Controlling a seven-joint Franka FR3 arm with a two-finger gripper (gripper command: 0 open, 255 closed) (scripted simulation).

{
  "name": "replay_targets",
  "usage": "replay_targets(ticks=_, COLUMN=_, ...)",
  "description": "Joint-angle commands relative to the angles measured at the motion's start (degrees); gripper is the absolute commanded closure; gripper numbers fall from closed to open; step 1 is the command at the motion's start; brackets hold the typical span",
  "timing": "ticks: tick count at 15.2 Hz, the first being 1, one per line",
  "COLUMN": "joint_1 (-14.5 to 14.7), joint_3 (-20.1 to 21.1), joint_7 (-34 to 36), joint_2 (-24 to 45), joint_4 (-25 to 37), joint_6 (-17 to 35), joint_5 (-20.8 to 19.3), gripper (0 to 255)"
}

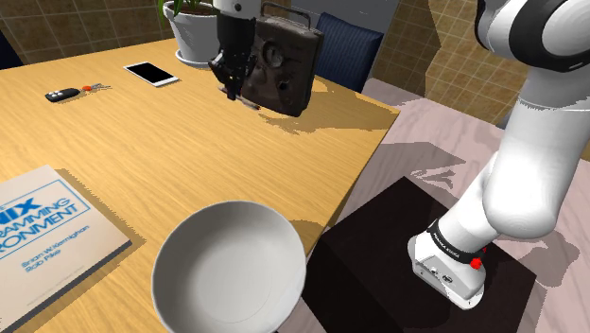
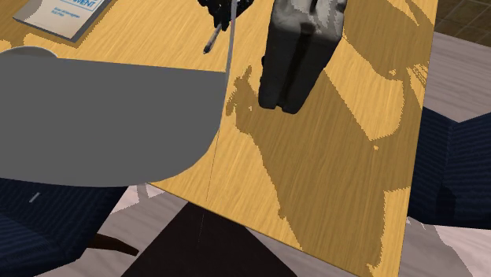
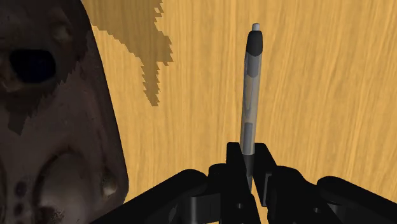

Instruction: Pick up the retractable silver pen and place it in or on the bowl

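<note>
Shows pen (image 3: 251,89) clamped between the fingers of gripper (image 3: 248,154) in the wrist view, jutting straight out past the tips over table (image 3: 305,95); reads in the second exterior view as a short slanted stick just under the gripper. Leaves open wood on one side of the gripper, with bag (image 3: 51,108) standing close on the other. Puts bowl (image 1: 227,270) well away from the gripper by the table edge nearest the stand, book (image 1: 47,227) beside it, phone (image 1: 151,73) and key fob (image 1: 62,95) off to the shoulder view's left of the gripper.
</note>
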Motion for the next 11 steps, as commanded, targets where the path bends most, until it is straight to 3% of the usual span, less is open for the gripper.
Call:
replay_targets(ticks=1, joint_1=0.1, joint_3=0.0, joint_7=0.1, joint_2=0.2, joint_4=1.9, joint_6=-1.7, joint_5=-0.1, gripper=255)
replay_targets(ticks=11, joint_1=1.0, joint_3=0.2, joint_7=0.6, joint_2=1.8, joint_4=11.9, joint_6=-10.2, joint_5=-0.6, gripper=255)
